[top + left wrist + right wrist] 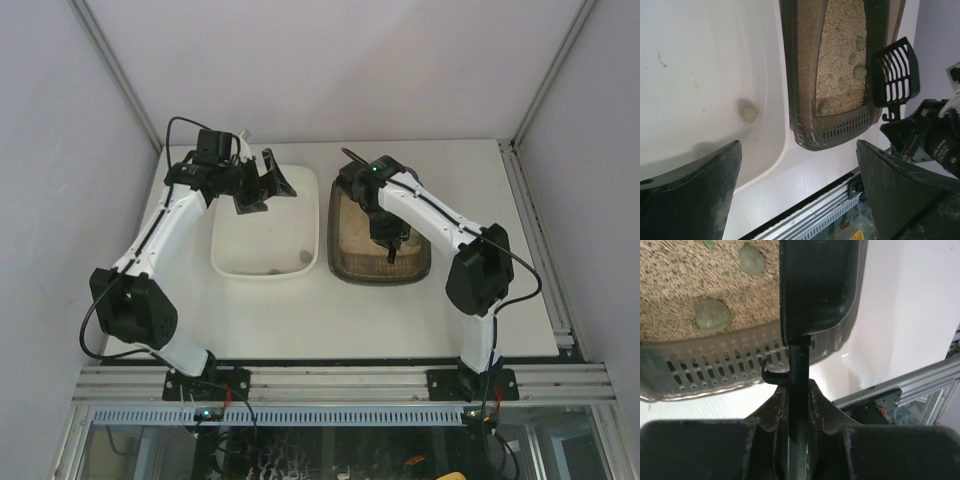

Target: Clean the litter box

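The dark grey-brown litter box (345,268) sits right of centre, with beige litter and several grey-green clumps (859,72) inside. My right gripper (391,243) hovers over its near end, shut on the handle of a black slotted scoop (895,75). In the right wrist view the gripper (799,405) clamps the handle, and the scoop head (817,285) hangs over the box's slotted near wall (715,370), beside a clump (712,315). My left gripper (262,182) is open and empty above the far part of the white tray (225,268); its jaws stand wide apart (797,195).
The white tray (700,60) holds two grey clumps (747,111). The two trays stand side by side with a narrow gap. An aluminium rail (340,380) runs along the near table edge. Walls close in the back and sides.
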